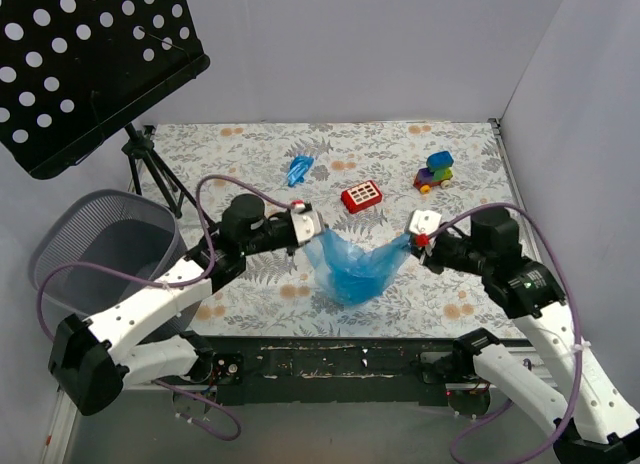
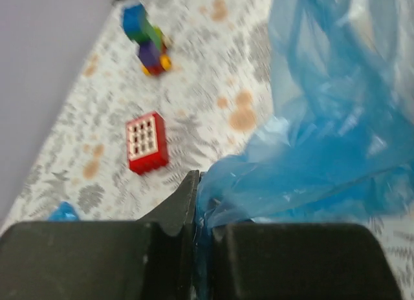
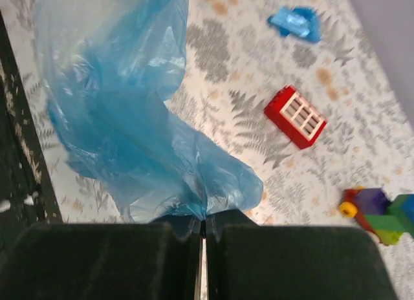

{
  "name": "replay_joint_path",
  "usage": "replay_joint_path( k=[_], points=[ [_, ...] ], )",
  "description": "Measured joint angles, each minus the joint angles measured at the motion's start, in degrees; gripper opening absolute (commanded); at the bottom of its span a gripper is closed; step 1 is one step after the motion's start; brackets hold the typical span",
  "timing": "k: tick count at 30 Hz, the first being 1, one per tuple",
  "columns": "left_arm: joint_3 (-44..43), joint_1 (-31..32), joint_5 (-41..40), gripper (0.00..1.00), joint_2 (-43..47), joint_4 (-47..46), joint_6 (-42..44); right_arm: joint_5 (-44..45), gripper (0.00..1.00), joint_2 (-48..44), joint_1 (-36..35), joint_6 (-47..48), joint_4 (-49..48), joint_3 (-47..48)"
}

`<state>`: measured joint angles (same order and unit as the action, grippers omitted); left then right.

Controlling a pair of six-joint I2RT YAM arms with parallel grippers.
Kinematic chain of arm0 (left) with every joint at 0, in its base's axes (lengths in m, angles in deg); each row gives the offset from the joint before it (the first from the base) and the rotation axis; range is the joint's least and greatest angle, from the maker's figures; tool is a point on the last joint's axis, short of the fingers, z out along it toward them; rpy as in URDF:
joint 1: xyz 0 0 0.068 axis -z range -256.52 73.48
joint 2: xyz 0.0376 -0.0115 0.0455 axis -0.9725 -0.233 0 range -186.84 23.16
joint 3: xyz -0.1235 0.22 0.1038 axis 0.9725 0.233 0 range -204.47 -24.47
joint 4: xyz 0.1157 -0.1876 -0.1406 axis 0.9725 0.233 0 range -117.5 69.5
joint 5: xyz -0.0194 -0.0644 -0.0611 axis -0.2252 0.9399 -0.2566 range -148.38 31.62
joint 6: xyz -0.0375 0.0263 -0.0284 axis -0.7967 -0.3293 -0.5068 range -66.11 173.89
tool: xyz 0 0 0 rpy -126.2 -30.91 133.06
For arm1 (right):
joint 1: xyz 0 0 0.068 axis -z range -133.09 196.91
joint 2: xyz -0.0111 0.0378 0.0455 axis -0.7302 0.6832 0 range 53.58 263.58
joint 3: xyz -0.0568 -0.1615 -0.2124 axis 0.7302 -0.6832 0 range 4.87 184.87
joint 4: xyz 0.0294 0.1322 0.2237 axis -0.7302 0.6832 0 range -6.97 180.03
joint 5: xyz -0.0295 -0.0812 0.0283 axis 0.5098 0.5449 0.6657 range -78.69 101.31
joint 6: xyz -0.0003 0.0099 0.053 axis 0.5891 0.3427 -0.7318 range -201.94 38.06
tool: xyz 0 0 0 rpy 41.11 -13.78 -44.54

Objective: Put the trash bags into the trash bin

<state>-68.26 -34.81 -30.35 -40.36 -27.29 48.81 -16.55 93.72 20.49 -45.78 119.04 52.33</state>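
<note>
**Above the tabletop's near edge: blue bag strung between two clenched grippers**

At the centre of the top view, the trash bag (image 1: 352, 269) hangs as a sagging sling. The left gripper (image 1: 312, 227) is clamped on its 10 o'clock corner and the right gripper (image 1: 418, 239) on its 2 o'clock corner. Both wrist views show blue film pinched between closed fingers. Whether the bag's belly touches the floral tabletop (image 1: 250, 149) cannot be told. The trash bin (image 1: 70, 254) stands well apart at 9 o'clock, off the tabletop, under the black music stand (image 1: 85, 64). Toward 12 o'clock lie a red block (image 1: 361, 196) and a small blue crumpled scrap (image 1: 300, 170), with a toy-brick car (image 1: 434, 172) at 1 o'clock.
</note>
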Motion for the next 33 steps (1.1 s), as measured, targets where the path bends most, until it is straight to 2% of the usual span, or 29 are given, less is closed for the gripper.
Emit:
replay_joint_path(
  k=[3,9,12,16,19,22,23,24,25,26,27,29,31,33],
  points=[
    [-6.21,-0.13,-3.02,0.0,1.51,0.0,-8.11,-0.11,0.01,0.98,0.02,-4.72,-1.55,5.79],
    [-11.15,-0.68,-17.66,0.0,-3.34,4.11,-23.39,6.64,0.01,7.3,0.59,-11.8,-1.55,6.43],
    [-13.35,-2.25,-23.82,0.0,-8.79,8.9,-28.09,12.46,0.01,13.29,1.79,-12.92,-2.25,6.58],
    [-24.3,-5.9,-29.81,0.0,-22.14,18.78,-32.17,15.45,0.01,28.17,8.02,-13.99,-2.25,13.88],
    [-34.03,-9.05,-30.91,0.0,-30.32,22.01,-32.46,15.76,0.01,42.64,11.78,-15.3,-0.79,28.81],
    [-47.58,-10.51,-31.21,0.0,-36.28,22.71,-30.45,15.74,0.01,58.16,13.79,-17.0,0.46,53.18],
    [-54.64,-10.54,-31.43,0.0,-38.88,22.32,-29.18,15.85,0.01,62.88,14.32,-17.79,0.09,61.96],
    [-62.42,-10.43,-31.65,0.0,-41.66,20.37,-27.76,16.52,0.01,68.39,14.78,-18.62,-1.2,73.29],
    [-69.7,-10.29,-31.78,0.0,-44.26,17.88,-26.01,17.03,0.01,71.76,15.06,-19.37,-2.54,80.65],
    [-77.05,-10.08,-31.93,0.0,-46.86,14.05,-23.85,17.94,0.01,74.69,15.47,-19.85,-6.16,87.8],
    [-83.41,-9.86,-31.87,0.0,-48.85,9.51,-21.24,18.88,0.01,75.41,15.87,-20.2,-11.89,90.75],
    [-91.36,-9.18,-31.39,0.0,-50.75,-2.71,-15.04,20.35,0.01,71.28,16.41,-20.28,-25.68,87.17],
    [-94.05,-8.37,-28.87,0.0,-50.86,-15.87,-8.61,21.59,0.01,65.79,16.63,-18.95,-37.38,82.55],
    [-93.74,-7.17,-24.68,0.0,-50.6,-29.27,-0.28,22.53,0.01,63.25,15.67,-16.5,-46.47,83.93]
  ],
)
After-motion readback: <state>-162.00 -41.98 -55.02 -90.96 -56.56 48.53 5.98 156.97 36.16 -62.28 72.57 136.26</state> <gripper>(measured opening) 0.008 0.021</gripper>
